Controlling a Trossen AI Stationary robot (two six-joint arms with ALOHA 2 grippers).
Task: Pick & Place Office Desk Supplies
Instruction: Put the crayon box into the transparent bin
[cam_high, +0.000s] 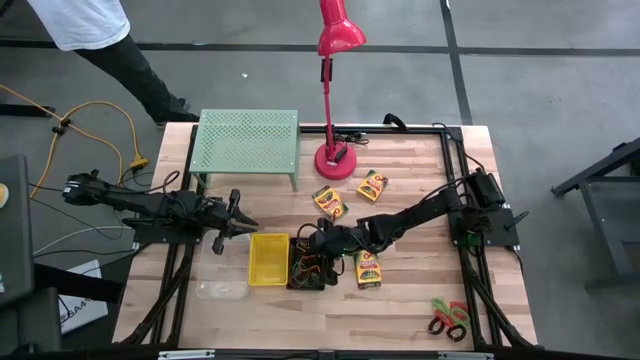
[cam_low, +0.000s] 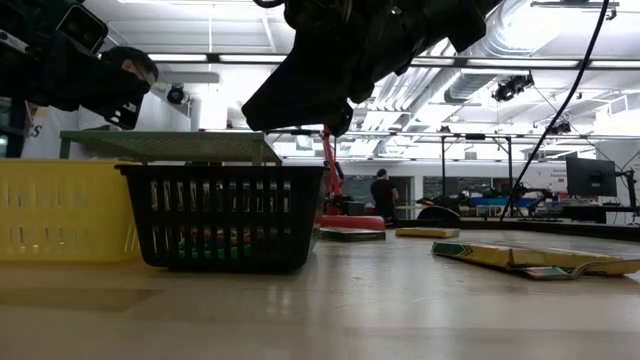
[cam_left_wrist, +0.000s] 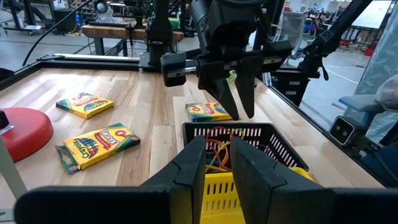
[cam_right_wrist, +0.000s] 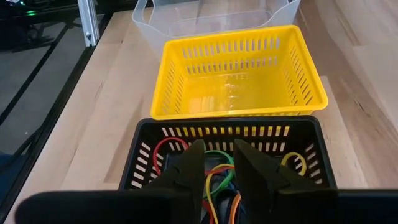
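Observation:
My right gripper (cam_left_wrist: 235, 106) hangs open just above the black mesh bin (cam_high: 308, 270), fingers slanting down, nothing between them. Coloured loops (cam_right_wrist: 217, 158) lie on the floor of that bin. The yellow bin (cam_right_wrist: 239, 68) stands against the black bin's left side, and the clear bin (cam_high: 222, 272) stands left of the yellow one. Three yellow crayon boxes (cam_high: 330, 202) (cam_high: 371, 185) (cam_high: 368, 268) lie flat on the table. Scissors (cam_high: 450, 318) with red and green handles lie near the front right. My left gripper (cam_high: 240, 216) waits open at the table's left, level, above the clear bin's far end.
A red desk lamp (cam_high: 335, 155) stands on its round base at the far middle. Left of it stands a light-green perforated rack (cam_high: 247, 140). A person (cam_high: 100, 40) stands beyond the far left corner. Bare wood lies along the near edge between the bins and the scissors.

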